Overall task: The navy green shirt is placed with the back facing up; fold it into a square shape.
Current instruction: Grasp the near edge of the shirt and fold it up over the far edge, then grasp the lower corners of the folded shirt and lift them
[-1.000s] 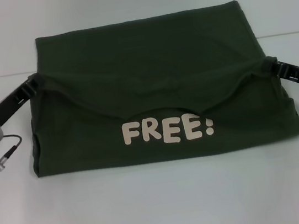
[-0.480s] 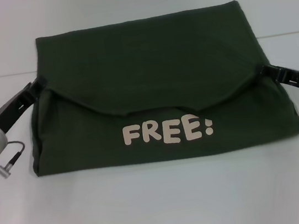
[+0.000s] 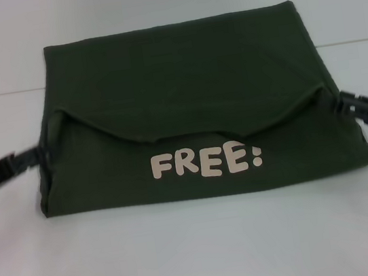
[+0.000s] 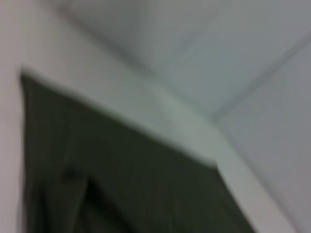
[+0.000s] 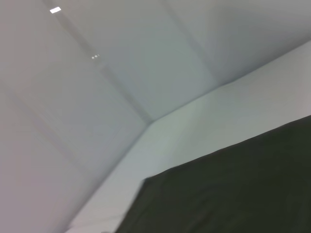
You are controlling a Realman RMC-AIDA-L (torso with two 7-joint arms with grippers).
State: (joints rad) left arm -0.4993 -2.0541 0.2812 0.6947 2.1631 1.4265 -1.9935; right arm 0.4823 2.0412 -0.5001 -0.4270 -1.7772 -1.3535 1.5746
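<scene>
Shirt (image 3: 184, 90) folded rectangular, cream "FREE!" lettering showing.

A: What is escaping us here?

B: The left gripper (image 3: 39, 155) is smearing into a dark streak at the left edge of the navy green shirt (image 3: 193, 102), so whether its fingers are parted is not readable. The arm behind it is running off the head view's left edge.

A: And the right side?

B: The right gripper (image 3: 344, 103) is sitting at the shirt's right edge, its fingers too small to judge, its arm cut by the right edge. Both wrist views are showing only part of the cloth.
</scene>
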